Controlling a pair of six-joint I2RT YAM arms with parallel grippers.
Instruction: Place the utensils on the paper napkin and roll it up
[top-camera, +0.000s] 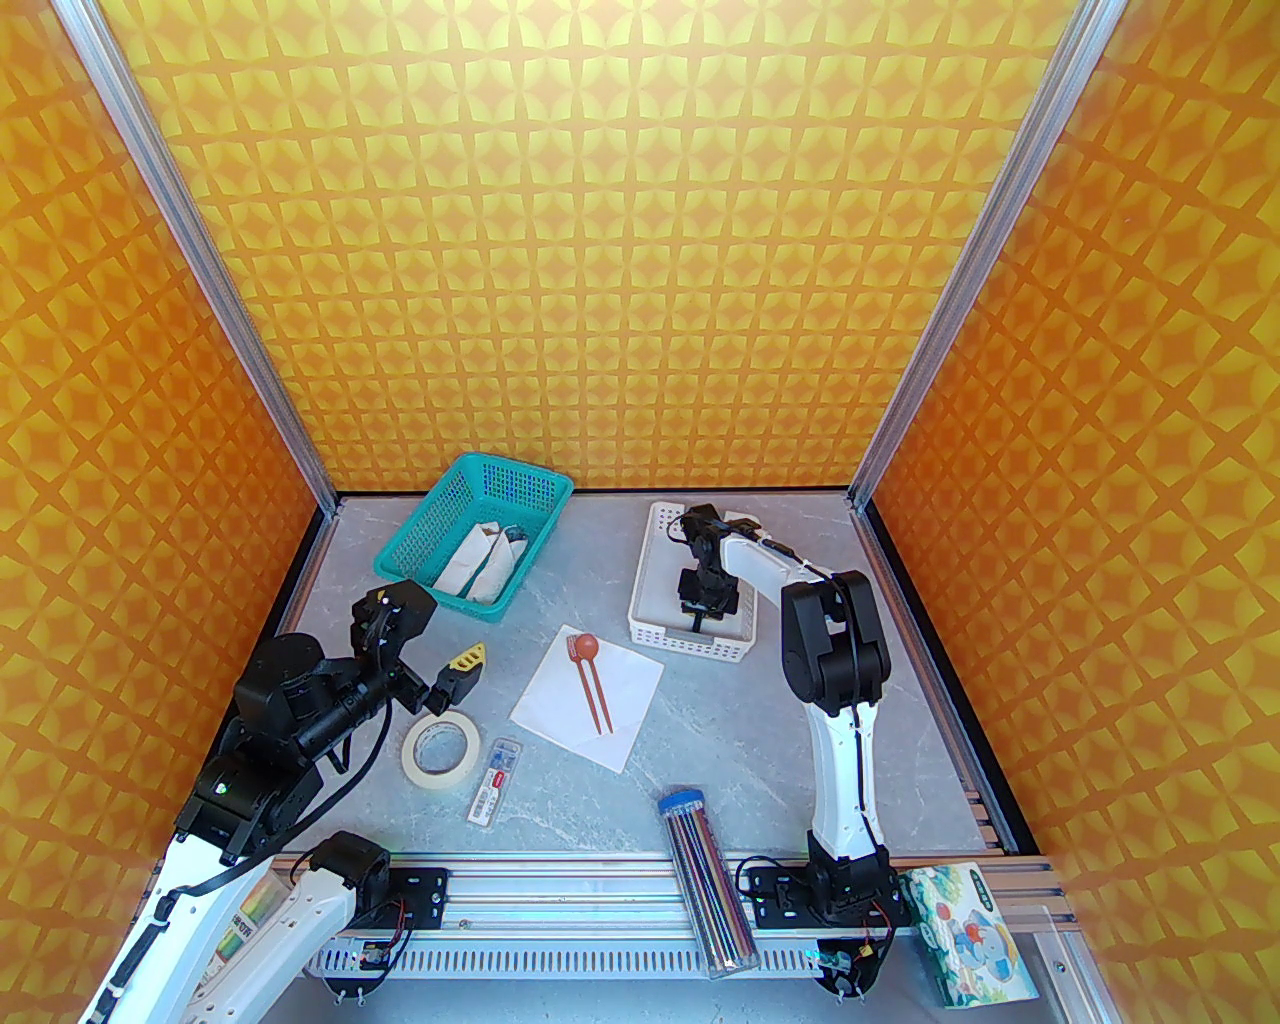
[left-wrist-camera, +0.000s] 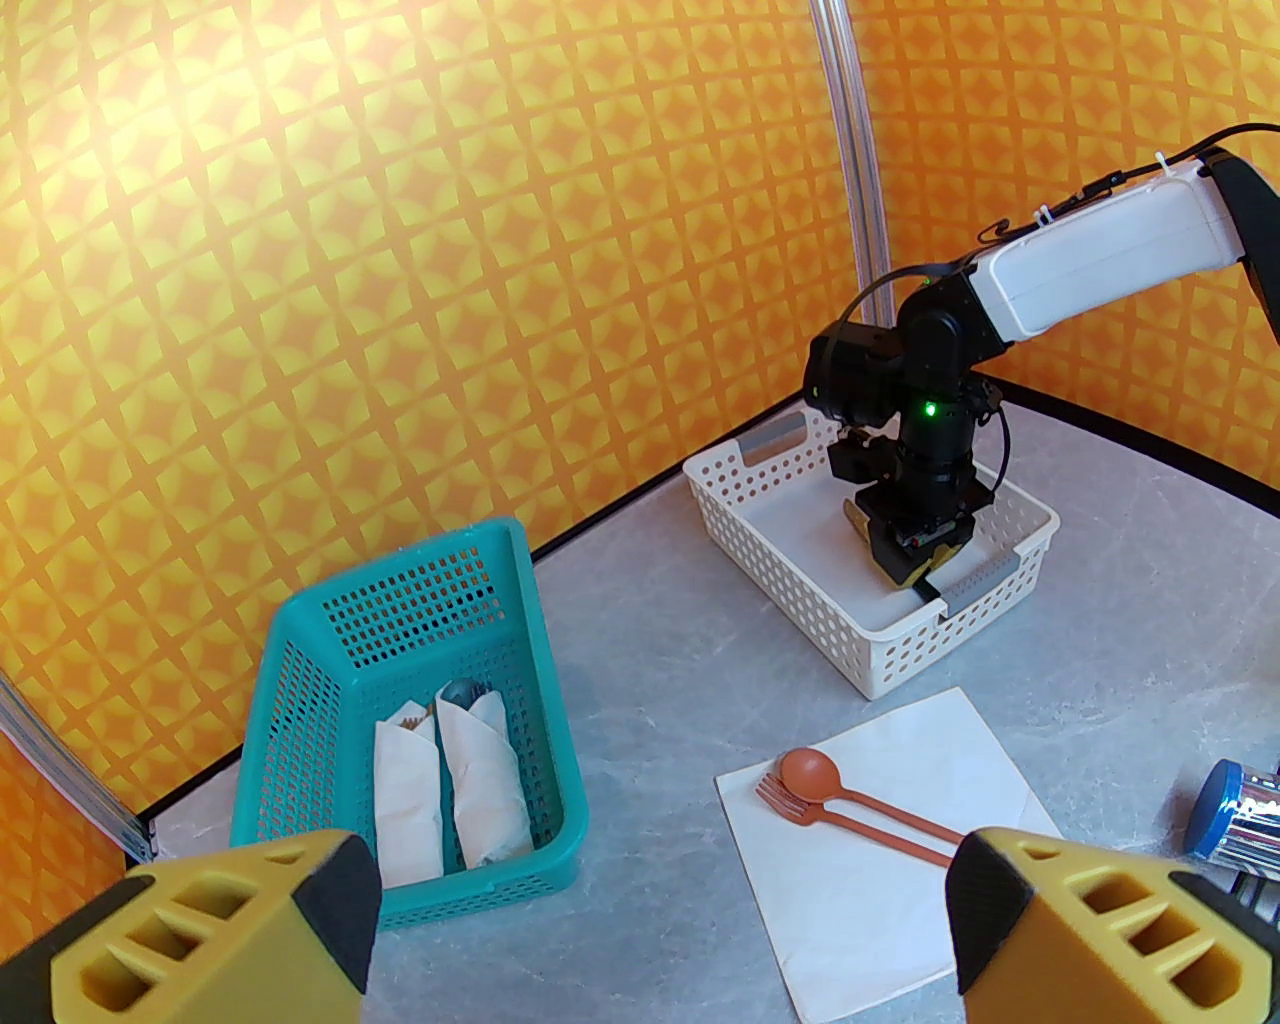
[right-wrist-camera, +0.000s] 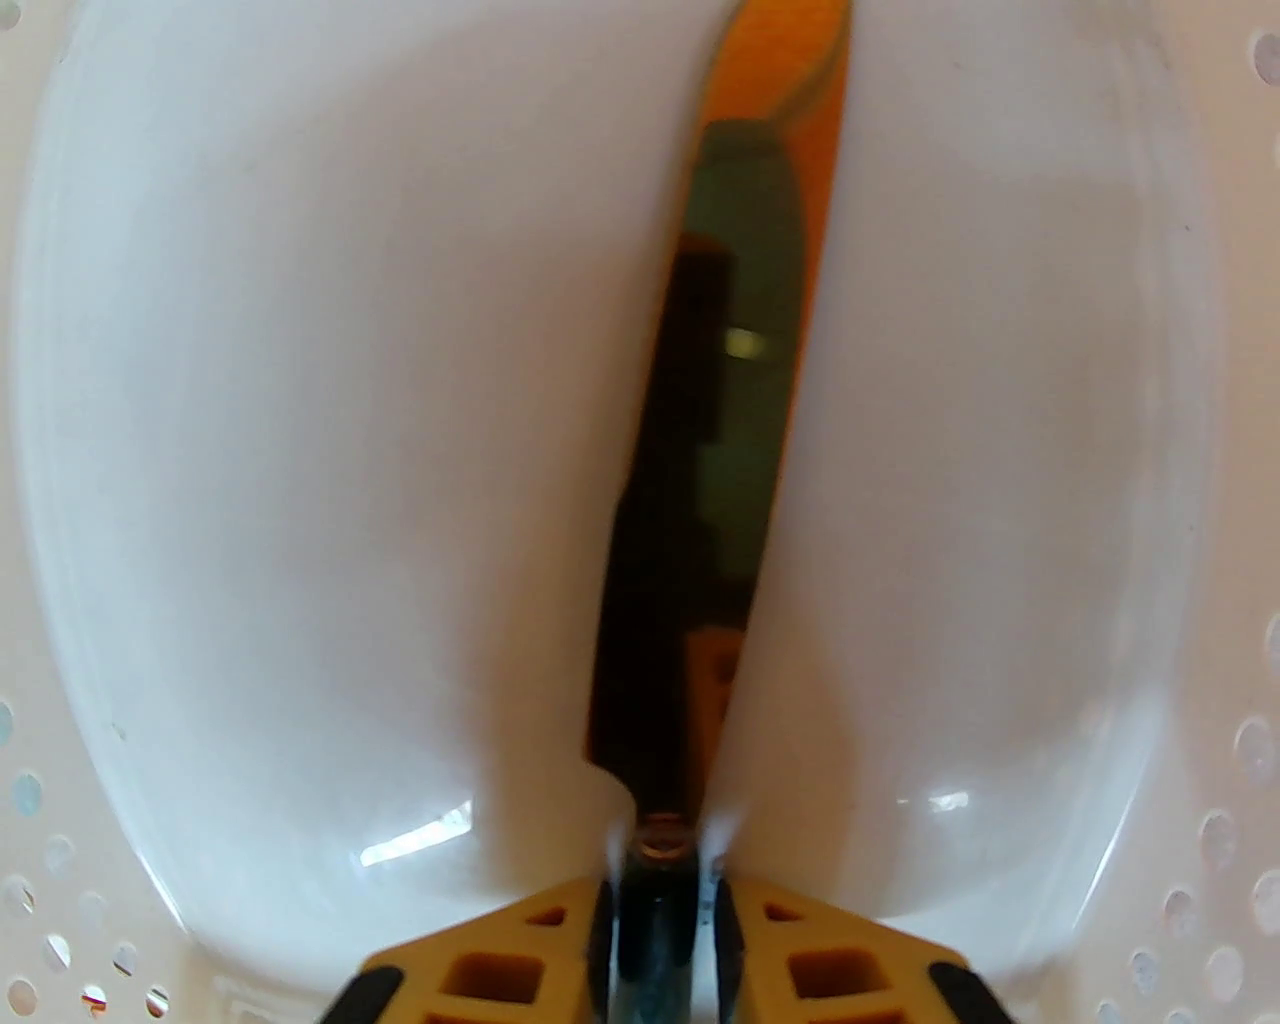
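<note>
My right jaws clamp the knife (right-wrist-camera: 700, 500) handle at lower centre, inside the white basket (right-wrist-camera: 90, 900). Left jaws gape wide, empty.

A grey marbled bench (top-camera: 760, 740) is seen. A teal basket (top-camera: 440, 510) is set at its far left and a white tray (top-camera: 690, 650) at its far right. A napkin (top-camera: 560, 700) is laid nearer, between them. A tape roll (top-camera: 415, 760) and a small pack (top-camera: 493, 780) are placed to its left. A tube (top-camera: 705, 880) is laid across the near edge.

A robotics lab booth (purpose-built): aluminium posts (top-camera: 198, 250), orange patterned panels (top-camera: 600, 250), a slotted mounting rail (top-camera: 560, 885).
</note>
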